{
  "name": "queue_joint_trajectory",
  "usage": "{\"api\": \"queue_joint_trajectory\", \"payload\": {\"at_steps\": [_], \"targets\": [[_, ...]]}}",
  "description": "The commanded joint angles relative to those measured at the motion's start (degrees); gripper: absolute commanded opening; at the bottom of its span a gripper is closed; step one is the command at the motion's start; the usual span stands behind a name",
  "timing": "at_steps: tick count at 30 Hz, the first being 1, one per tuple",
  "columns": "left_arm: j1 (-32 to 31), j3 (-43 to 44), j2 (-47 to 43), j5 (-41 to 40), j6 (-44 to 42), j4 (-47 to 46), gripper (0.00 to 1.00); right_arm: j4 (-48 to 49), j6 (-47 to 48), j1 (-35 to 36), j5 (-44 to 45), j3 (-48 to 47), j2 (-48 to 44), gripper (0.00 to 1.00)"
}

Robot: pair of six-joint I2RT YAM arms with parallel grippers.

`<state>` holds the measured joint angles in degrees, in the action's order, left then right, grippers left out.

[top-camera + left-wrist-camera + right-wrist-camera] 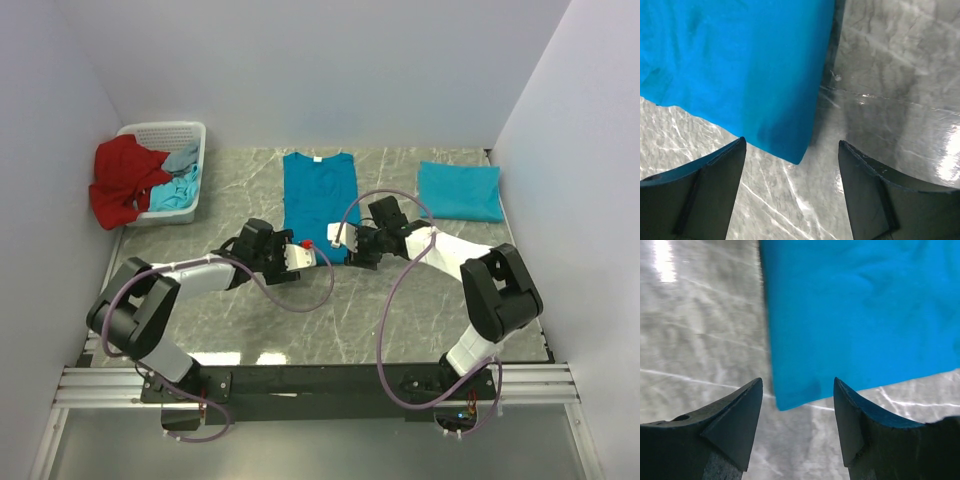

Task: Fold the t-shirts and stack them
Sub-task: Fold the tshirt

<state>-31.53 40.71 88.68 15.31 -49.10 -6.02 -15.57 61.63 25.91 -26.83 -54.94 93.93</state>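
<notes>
Closest in, along the near edge, the mounting rail (pixel 320 380) carries both arm bases, and from it the two arms reach out and bend inward toward the near hem of the spread t-shirt (pixel 318 195). The left gripper (pixel 312 250) is released. In its wrist view its two dark fingers (pixel 705 190) stand wide apart above the grey marble-patterned table (pixel 890 90) with nothing pinched. One hem corner of the teal-blue cloth points into the gap between them, and the rest of the shirt runs ahead and to that gripper's left. The right gripper (pixel 333 238) is likewise released, its fingers (pixel 730 425) parted around the opposite hem corner, the cloth spreading ahead and to its right. Whether any fingertip touches the cloth cannot be told. The spread t-shirt lies flat as a long narrow rectangle, collar at the far end, straight out beyond both grippers. A folded t-shirt (pixel 460 190), a teal rectangle, lies well apart, beyond and to the right of the right gripper. Well to the left of the left gripper and farther out stands a white basket (pixel 195 135) holding a red cloth (pixel 125 185) that hangs over its rim, and some pale blue cloth (pixel 180 185).
</notes>
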Motion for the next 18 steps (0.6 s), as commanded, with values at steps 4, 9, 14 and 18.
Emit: {"api": "queue_joint_trajectory", "payload": {"at_steps": [4,9,14,18], "targets": [[-0.3,4.4,4.1,0.3,-3.1,-0.6,0.77,3.6,1.2,0.4,2.8,-0.2,2.0,0.66],[-0.3,5.3,6.9,-0.7,-2.8,-0.5,0.66,2.5,3.3,0.4,1.8,0.0,2.1,0.66],[-0.3,4.6,7.8,-3.5,-0.6,-2.2,0.24,3.1,6.2,-0.1,-0.6,2.0,1.4,0.66],[-0.4,2.3,6.2,-3.1,0.1,-3.6,0.01,4.1,9.7,-0.8,-2.2,3.5,0.7,0.66]]}}
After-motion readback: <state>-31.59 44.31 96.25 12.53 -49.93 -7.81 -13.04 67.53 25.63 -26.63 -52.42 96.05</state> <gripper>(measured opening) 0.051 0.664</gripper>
